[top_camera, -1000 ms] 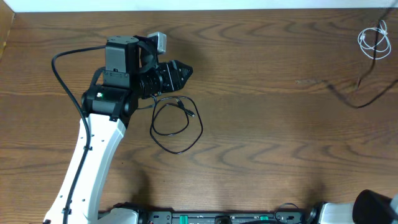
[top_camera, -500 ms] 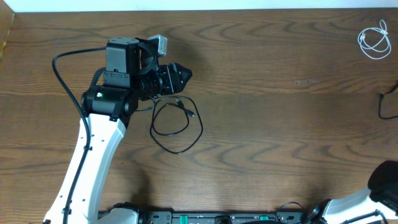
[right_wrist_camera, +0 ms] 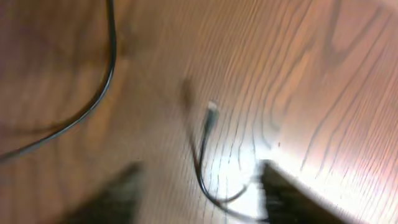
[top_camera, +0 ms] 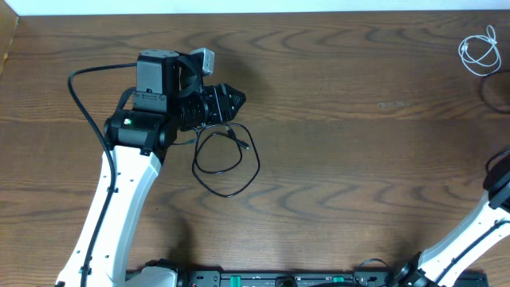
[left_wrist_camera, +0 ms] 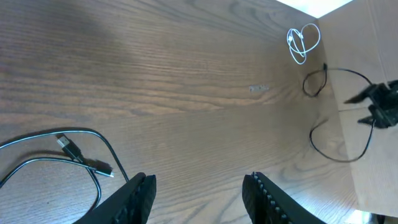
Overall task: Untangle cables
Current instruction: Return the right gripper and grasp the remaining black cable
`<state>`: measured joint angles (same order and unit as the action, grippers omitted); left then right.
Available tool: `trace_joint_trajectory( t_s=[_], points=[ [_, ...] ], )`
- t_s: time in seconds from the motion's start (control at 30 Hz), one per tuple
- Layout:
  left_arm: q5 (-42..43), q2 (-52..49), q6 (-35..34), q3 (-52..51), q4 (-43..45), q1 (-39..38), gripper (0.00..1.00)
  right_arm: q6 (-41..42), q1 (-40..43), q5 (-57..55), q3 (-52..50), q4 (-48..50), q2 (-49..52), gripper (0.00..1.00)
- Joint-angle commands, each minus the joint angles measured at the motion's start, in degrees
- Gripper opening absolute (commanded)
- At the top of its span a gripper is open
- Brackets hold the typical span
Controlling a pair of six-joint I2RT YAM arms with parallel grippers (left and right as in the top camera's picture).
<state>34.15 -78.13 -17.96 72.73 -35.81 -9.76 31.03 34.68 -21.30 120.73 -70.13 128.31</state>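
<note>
A black cable (top_camera: 227, 159) lies in loose loops on the table just in front of my left gripper (top_camera: 233, 99). In the left wrist view its two plugs (left_wrist_camera: 84, 155) sit left of my open left gripper (left_wrist_camera: 199, 199), which has nothing between its fingers. A small white cable (top_camera: 480, 52) lies coiled at the far right corner (left_wrist_camera: 303, 42). Another thin black cord (left_wrist_camera: 339, 118) curls by the right arm's end. The blurred right wrist view shows that cord's plug (right_wrist_camera: 211, 109) and a curve of it between the spread fingers of my right gripper (right_wrist_camera: 202, 196).
The right arm (top_camera: 478, 227) rises along the table's right edge. My left arm's thick black wire (top_camera: 80, 96) arcs over the left side. The table's back edge meets a white wall (top_camera: 255, 6).
The right arm has moved at the right edge and its jaws have spread apart. The thin black cord near it has shifted toward the edge. The left arm and the looped black cable are still.
</note>
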Motion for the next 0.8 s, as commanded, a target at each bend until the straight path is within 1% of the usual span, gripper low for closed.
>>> trace_joint_trajectory(
  t_s=[0.0, 0.13, 0.2, 0.23, 0.33, 0.43, 0.53, 0.57, 0.6, 0.63, 0.67, 0.7, 0.77],
  points=[
    [-0.35, 0.11, 0.79, 1.38, -0.15, 0.04, 0.5, -1.64, 1.29, 5.79, 0.35, -0.24, 0.04, 0.99],
    [-0.35, 0.11, 0.79, 1.38, -0.15, 0.04, 0.5, -6.29, 3.58, 13.46, 1.81, 0.22, -3.28, 0.99],
    [-0.35, 0.11, 0.79, 1.38, -0.17, 0.04, 0.5, -12.41, 4.76, 19.87, 2.97, 1.66, -6.16, 0.99],
    [-0.35, 0.11, 0.79, 1.38, -0.15, 0.04, 0.5, -13.66, 5.03, 21.49, 3.26, 1.95, -6.91, 0.99],
    [-0.35, 0.11, 0.79, 1.38, -0.15, 0.04, 0.5, -19.65, 6.88, 32.37, 4.22, 4.63, -13.07, 0.99],
    [-0.35, 0.11, 0.79, 1.38, -0.17, 0.04, 0.5, -23.19, 7.45, 36.79, 4.22, 7.28, -17.81, 0.99],
    [-0.35, 0.11, 0.81, 1.38, -0.15, 0.04, 0.5, -27.98, 7.15, 44.06, 4.22, 8.41, -21.33, 0.96],
    [-0.37, 0.11, 1.18, 1.38, -0.04, 0.04, 0.5, -29.27, 6.84, 48.09, 4.22, 8.41, -22.08, 0.95],
    [-0.37, 0.13, 3.02, 1.4, 0.2, 0.04, 0.5, -30.53, 6.54, 52.87, 4.22, 8.33, -22.67, 0.94],
    [-1.6, 0.31, 6.19, 1.4, 0.28, 0.04, 0.5, -32.57, 5.68, 59.98, 4.2, 7.82, -23.12, 0.92],
    [-4.74, 0.63, 6.38, 1.4, 0.22, 0.07, 0.5, -33.77, 4.79, 63.98, 4.2, 7.08, -23.26, 0.91],
    [-6.73, 0.94, 6.36, 1.4, 0.09, 0.09, 0.5, -34.8, 3.63, 66.49, 4.2, 5.9, -23.3, 0.9],
    [-12.28, 2.49, 6.38, 1.42, -0.46, 0.09, 0.5, -36.85, -0.2, 67.49, 4.13, 2.1, -23.3, 0.9]
  ],
)
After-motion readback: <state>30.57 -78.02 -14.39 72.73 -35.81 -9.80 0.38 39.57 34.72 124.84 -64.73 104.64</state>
